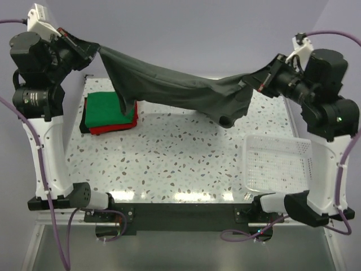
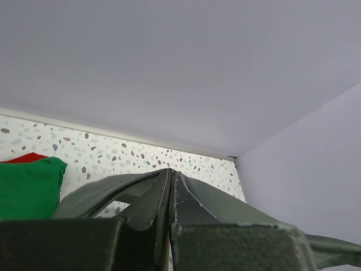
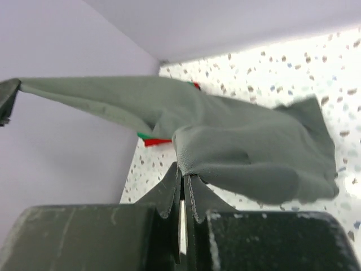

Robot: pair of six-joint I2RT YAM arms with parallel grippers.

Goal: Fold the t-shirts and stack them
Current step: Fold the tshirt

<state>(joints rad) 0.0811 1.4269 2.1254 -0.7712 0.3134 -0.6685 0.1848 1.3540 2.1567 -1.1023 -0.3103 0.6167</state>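
The dark charcoal-grey t-shirt [image 1: 180,90] hangs stretched in the air between my two grippers, above the far part of the table. My left gripper [image 1: 93,49] is shut on its left end. My right gripper [image 1: 256,79] is shut on its right end, where a bunched fold droops. In the left wrist view the jaws [image 2: 171,172] meet, with cloth [image 2: 96,195] trailing off beside them. In the right wrist view my gripper [image 3: 184,169] pinches the shirt's [image 3: 254,152] edge. The folded green t-shirt [image 1: 104,108] lies on the folded red t-shirt [image 1: 113,129] at the far left.
A white plastic mesh basket [image 1: 276,161] stands on the speckled table [image 1: 180,164] at the near right. The lilac back wall [image 1: 197,28] is close behind the shirt. The green and red stack also shows in the left wrist view [image 2: 28,189].
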